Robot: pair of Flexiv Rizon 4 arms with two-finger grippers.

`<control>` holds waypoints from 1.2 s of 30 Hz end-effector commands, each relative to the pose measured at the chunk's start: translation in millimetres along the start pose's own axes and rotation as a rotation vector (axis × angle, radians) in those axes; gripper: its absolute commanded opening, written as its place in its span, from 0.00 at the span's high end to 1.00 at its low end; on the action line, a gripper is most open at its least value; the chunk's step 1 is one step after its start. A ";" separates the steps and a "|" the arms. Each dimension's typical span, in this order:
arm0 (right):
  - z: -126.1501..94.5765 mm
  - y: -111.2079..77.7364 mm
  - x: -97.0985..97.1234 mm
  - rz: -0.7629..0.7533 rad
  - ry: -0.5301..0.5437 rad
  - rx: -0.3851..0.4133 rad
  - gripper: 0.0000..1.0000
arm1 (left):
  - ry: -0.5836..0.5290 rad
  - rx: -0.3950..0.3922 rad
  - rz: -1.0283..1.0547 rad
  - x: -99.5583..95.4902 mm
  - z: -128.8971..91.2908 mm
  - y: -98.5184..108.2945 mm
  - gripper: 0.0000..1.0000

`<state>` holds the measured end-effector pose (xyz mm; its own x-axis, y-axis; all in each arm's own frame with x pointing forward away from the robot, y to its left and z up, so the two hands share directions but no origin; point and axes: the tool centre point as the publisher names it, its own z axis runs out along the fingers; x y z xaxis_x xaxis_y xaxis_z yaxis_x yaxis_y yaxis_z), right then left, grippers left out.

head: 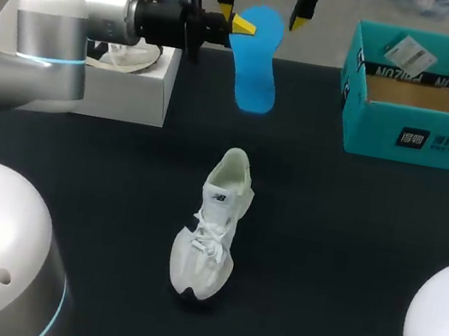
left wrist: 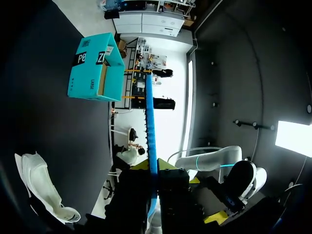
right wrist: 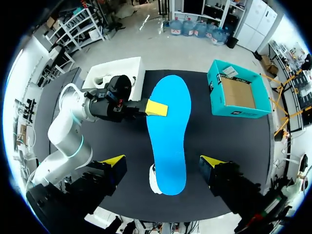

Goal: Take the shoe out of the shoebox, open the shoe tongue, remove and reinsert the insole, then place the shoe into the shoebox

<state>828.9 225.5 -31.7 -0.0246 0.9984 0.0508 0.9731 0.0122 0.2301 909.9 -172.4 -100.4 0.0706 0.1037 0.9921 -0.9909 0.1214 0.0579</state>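
Note:
A blue insole (head: 257, 65) hangs in the air over the far part of the table, with my left gripper (head: 243, 25) shut on one long edge of it. In the left wrist view the insole (left wrist: 151, 146) shows edge-on between the fingers. My right gripper (head: 261, 11) hovers above it, open, one finger on each side and neither touching; its view looks down on the insole (right wrist: 168, 136) lying between the yellow tips (right wrist: 113, 160). The white shoe (head: 214, 227) stands upright mid-table with its toe toward me. At the far right sits the open teal shoebox (head: 423, 125).
A white box (head: 127, 81) holding a pale crumpled thing stands at the far left, behind my left arm. The black table (head: 350, 242) is bare around the shoe. White arm bases fill both near corners.

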 end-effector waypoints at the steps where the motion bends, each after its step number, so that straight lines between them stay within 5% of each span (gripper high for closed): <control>1: 15.9 -8.8 7.4 0.099 -0.005 -0.025 0.00 | 0.007 -0.001 0.001 -1.7 5.2 -1.1 1.00; 36: 12.8 -8.2 5.4 0.105 0.009 -0.023 0.00 | 0.038 -0.010 -0.016 -8.4 -4.4 3.8 1.00</control>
<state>823.1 231.3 -45.6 0.0745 0.9937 0.0843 0.9647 -0.0932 0.2464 907.2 -171.4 -106.2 0.0901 0.1274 0.9877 -0.9886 0.1318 0.0732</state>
